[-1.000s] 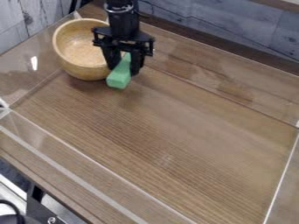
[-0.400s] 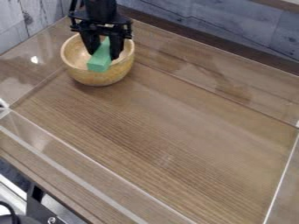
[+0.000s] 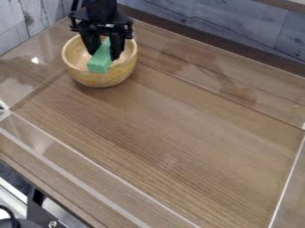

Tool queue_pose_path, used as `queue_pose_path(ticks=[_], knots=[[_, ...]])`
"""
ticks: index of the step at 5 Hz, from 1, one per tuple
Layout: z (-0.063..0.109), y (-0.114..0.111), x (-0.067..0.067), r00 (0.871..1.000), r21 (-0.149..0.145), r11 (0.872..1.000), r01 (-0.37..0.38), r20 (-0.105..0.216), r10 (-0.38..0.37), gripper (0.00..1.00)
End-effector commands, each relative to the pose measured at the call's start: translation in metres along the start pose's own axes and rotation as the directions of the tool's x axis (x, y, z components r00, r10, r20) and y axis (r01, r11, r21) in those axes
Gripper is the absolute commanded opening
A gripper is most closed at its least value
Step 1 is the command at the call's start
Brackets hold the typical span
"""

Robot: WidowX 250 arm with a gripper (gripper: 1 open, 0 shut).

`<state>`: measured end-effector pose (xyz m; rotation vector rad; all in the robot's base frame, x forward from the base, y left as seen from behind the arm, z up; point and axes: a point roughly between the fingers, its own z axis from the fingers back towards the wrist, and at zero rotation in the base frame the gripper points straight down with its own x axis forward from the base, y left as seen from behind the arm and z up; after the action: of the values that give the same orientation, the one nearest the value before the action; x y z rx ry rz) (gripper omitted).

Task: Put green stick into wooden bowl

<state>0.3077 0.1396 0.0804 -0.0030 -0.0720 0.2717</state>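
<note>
We have the gripper (image 3: pixel 100 44) pointing straight down over the bowl (image 3: pixel 99 71) near the table's (image 3: pixel 179 125) far left corner. Its jaws are partly open, clamped on the green stick (image 3: pixel 102 58). The stick hangs tilted above the bowl's hollow.

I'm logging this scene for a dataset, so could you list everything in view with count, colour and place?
wooden bowl: one, light tan, far left of the table, under the gripper.
green stick: one, bright green, held tilted between the gripper's fingers, over the bowl's hollow.
table: one, brown wood grain, fills most of the view.
clear barrier: transparent panels edging the table.
wall: grey planks, behind the table.
gripper: one, black, pointing down over the bowl, closed on the stick.
</note>
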Motion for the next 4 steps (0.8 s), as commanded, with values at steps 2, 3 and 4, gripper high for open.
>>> queue_pose_path(ticks=[2,3,4], knots=[[0.019,0.010,0.008,0.996,0.024,1.000,-0.013,0.087,0.011,0.00],[0.014,0.012,0.009,0.996,0.028,1.000,-0.014,0.085,0.012,0.00],[0.008,0.013,0.011,0.996,0.032,0.999,-0.016,0.083,0.013,0.00]])
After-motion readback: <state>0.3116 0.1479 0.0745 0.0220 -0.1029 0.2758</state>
